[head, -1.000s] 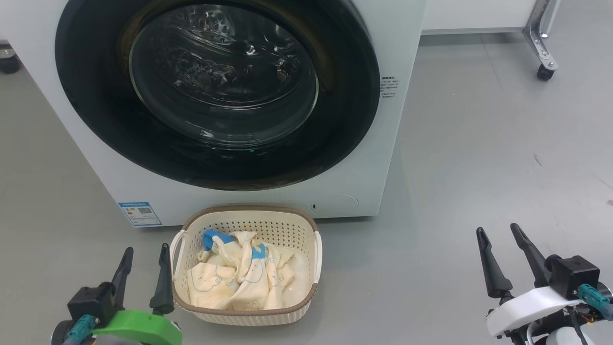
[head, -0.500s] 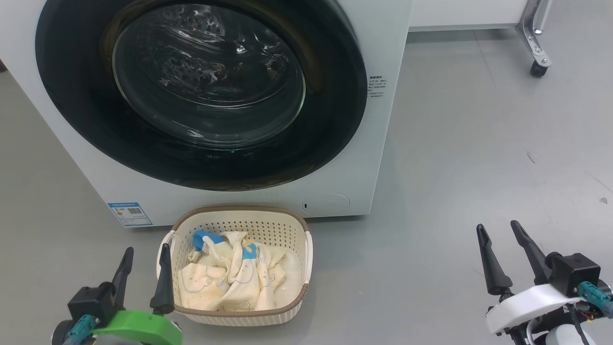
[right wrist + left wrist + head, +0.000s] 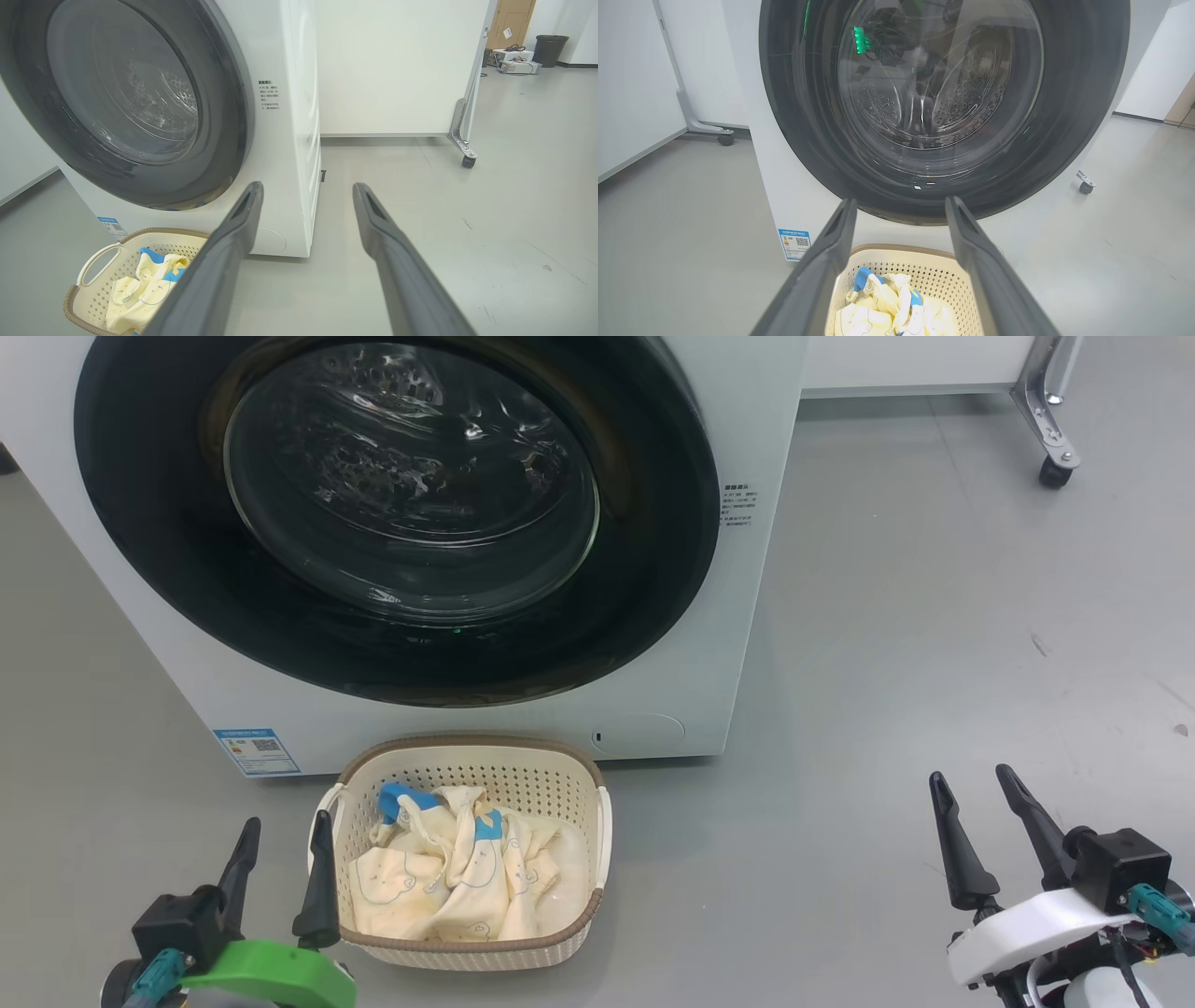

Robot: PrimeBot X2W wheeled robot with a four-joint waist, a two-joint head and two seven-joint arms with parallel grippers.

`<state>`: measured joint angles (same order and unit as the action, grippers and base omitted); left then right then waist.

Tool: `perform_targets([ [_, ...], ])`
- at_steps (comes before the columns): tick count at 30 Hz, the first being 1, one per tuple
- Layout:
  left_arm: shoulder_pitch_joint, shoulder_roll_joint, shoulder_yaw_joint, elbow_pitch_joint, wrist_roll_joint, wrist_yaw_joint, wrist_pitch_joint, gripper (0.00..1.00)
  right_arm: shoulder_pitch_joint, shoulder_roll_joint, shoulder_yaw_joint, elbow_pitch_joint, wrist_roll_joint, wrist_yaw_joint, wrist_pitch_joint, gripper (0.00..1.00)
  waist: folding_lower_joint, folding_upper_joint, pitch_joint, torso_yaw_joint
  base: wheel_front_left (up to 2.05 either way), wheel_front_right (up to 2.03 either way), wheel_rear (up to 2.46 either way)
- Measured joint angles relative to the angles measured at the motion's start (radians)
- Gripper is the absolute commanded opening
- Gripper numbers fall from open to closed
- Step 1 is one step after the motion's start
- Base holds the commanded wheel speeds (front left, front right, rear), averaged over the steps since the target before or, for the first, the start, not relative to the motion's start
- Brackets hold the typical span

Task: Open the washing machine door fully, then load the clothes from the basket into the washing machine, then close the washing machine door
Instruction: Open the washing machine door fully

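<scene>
Black-rimmed and shut, the washing machine door [image 3: 653, 569] stands just behind the basket [image 3: 467, 751] of clothes [image 3: 448, 887], so the left tool [image 3: 287, 821] or right tool [image 3: 971, 777], both spread and empty, should probably hook its edge and swing it wide.

washing machine door [image 3: 401, 513] top cropped, label [image 3: 257, 751] unreadable

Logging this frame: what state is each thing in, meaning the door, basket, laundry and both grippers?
washing machine door: shut, flush against the machine's front.
drum: looks empty through the glass.
basket: upright on the floor in front of the machine, loaded.
clothes: piled inside the basket, none taken out.
left gripper: open, empty, beside the basket's left side.
right gripper: open, empty, over bare floor, well away from the basket.
</scene>
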<state>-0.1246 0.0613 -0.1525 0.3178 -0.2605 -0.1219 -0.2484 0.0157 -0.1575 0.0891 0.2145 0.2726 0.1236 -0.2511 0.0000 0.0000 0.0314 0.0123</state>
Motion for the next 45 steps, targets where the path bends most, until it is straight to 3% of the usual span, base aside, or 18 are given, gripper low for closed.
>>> perform_targets([
  [7,0.0,0.0,-0.001,0.001,-0.003,0.0,0.0,1.0,0.0,0.0,0.0,0.0,0.0,0.0,0.0,1.0,0.0,0.0,-0.002,0.0,0.0,0.0,0.0],
  [8,0.0,0.0,-0.002,0.001,-0.003,0.0,0.0,1.0,0.0,0.0,0.0,0.0,0.0,0.0,0.0,0.58,0.0,0.0,-0.002,0.0,0.0,0.0,0.0],
  [9,0.0,0.0,-0.003,0.001,-0.003,0.0,0.0,1.0,0.0,0.0,0.001,0.0,0.0,0.0,0.0,0.0,0.0,0.0,-0.002,0.0,0.0,0.0,0.0],
  [27,0.0,0.0,-0.005,0.004,-0.006,0.0,0.0,1.0,0.0,0.026,-0.017,-0.003,0.055,0.0,0.0,0.0,0.0,0.0,-0.003,-0.003,0.0,0.0,0.0],
  [32,0.0,0.0,-0.004,0.005,-0.009,0.0,0.0,1.0,0.0,0.089,-0.103,-0.007,0.179,0.0,0.0,0.0,0.0,0.0,-0.002,-0.002,0.0,0.0,0.0],
  [45,0.001,0.0,-0.004,0.003,-0.012,0.0,0.0,1.0,-0.001,0.121,-0.285,-0.007,0.663,0.0,0.0,0.0,0.0,0.0,0.017,0.005,0.0,0.0,0.0],
])
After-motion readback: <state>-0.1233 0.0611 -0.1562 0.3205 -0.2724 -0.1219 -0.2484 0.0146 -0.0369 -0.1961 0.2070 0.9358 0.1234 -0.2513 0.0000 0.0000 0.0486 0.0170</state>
